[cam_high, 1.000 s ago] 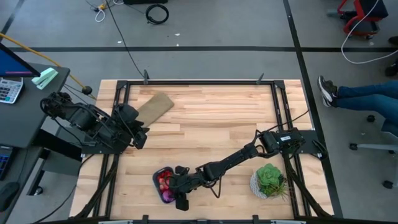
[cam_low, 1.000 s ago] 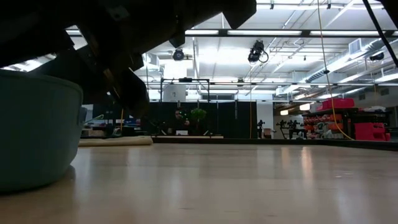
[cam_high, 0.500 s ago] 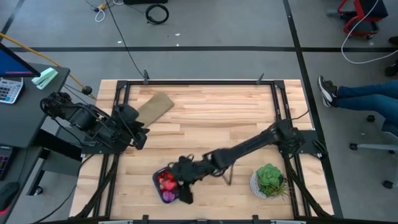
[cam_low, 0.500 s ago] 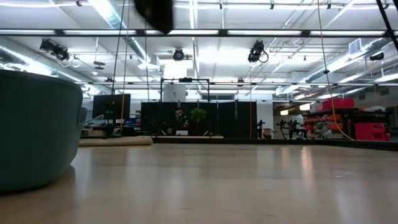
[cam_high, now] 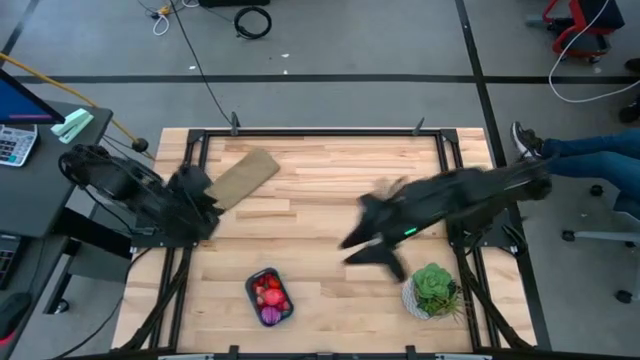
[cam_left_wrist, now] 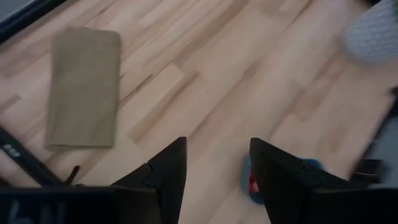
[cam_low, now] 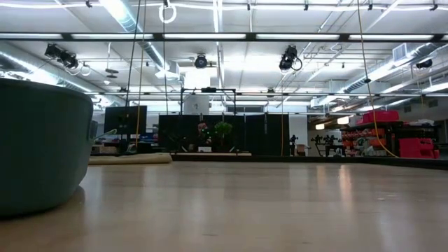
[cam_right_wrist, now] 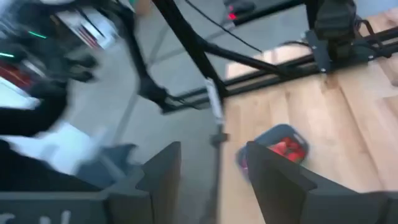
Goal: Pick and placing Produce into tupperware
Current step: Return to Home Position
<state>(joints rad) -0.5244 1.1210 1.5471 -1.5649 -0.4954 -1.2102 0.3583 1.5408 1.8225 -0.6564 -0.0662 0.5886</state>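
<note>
Pale wooden worktop (cam_high: 320,200), bright hall behind. The tupperware (cam_high: 250,287) holding produce (cam_high: 266,291) sits near the front edge. It lies well apart from the left gripper (cam_left_wrist: 214,152) and right gripper (cam_right_wrist: 211,158), both spread and empty.

the produce (cam_high: 268,293) is red and magenta, the tupperware (cam_high: 251,291) teal-blue.

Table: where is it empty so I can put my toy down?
Bare wood: the middle, between the tan piece and the right gripper, and the near edge between the tupperware holding the produce and the plant. Crowded: the right side, where the right gripper hangs open near the plant, and the left edge, where the left gripper sits open near the tan piece.
</note>
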